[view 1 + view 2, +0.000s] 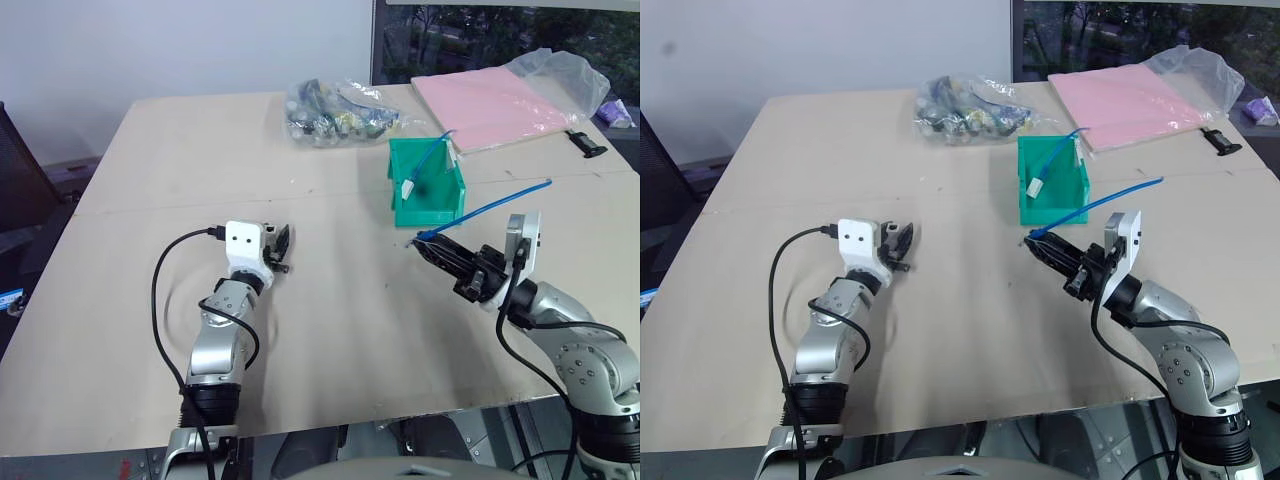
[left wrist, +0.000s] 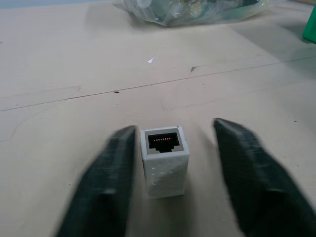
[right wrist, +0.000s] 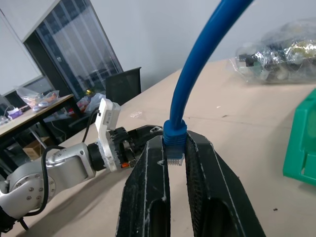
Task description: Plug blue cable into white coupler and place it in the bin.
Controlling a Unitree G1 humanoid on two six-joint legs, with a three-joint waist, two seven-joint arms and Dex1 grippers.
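Observation:
The white coupler (image 2: 164, 160) stands on the table with its dark socket facing up. My left gripper (image 1: 281, 248) straddles it, open: one finger (image 2: 108, 173) is close to the coupler's side, the other finger (image 2: 252, 168) stands a gap away. My right gripper (image 1: 427, 244) is shut on the blue cable (image 1: 492, 207) just behind its clear plug (image 3: 174, 159), which points toward the left gripper. The rest of the cable arcs up and back to the right. The green bin (image 1: 437, 209) stands behind the right gripper.
Inside the bin lies another blue cable with a white piece (image 1: 411, 186). At the back of the table are a clear bag of parts (image 1: 335, 110), a pink sheet (image 1: 490, 105) and a small black object (image 1: 588, 143).

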